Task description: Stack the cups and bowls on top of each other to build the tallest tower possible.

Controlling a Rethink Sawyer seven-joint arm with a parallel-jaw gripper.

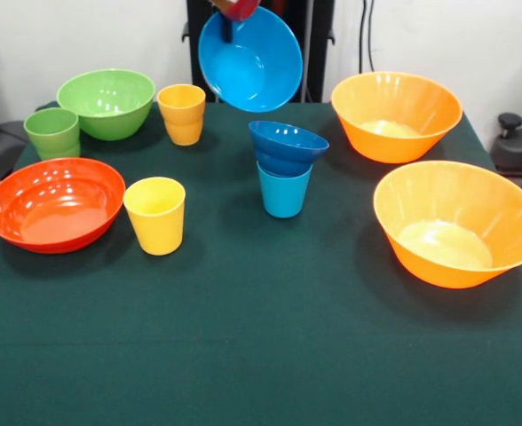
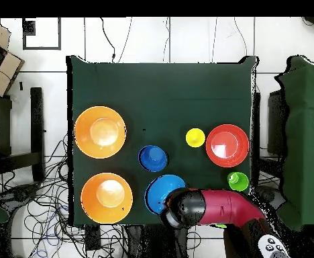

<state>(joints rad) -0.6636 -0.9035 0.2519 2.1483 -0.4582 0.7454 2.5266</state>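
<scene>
You have glossy, smooth-walled plastic pieces spread on a dark green cloth-covered table [image 1: 261, 355]. The gripper [image 1: 236, 9] sits at the top edge of the front view, clamped on the rim of the medium light blue round bowl [image 1: 250, 59], which hangs tilted in the air with its hollow facing the camera; from overhead it lies just beside the red and black arm [image 2: 217, 208].

Below it, near the table's middle, the small dark blue bowl [image 1: 286, 147] rests slightly tilted in the mouth of the light blue tapered cup [image 1: 283, 191]. That two-piece pile is your only stack.

To the left in the front view you see the wide red-orange bowl [image 1: 55, 204] with a yellow tapered cup [image 1: 155, 215] just beside it. Farther back stand the green cup [image 1: 52, 133], the green bowl [image 1: 106, 103] and a second, deeper yellow cup [image 1: 182, 114], all upright and apart.

On the right stand two large orange bowls, one nearer [image 1: 456, 222] and one farther [image 1: 395, 115]. Every container looks empty.
</scene>
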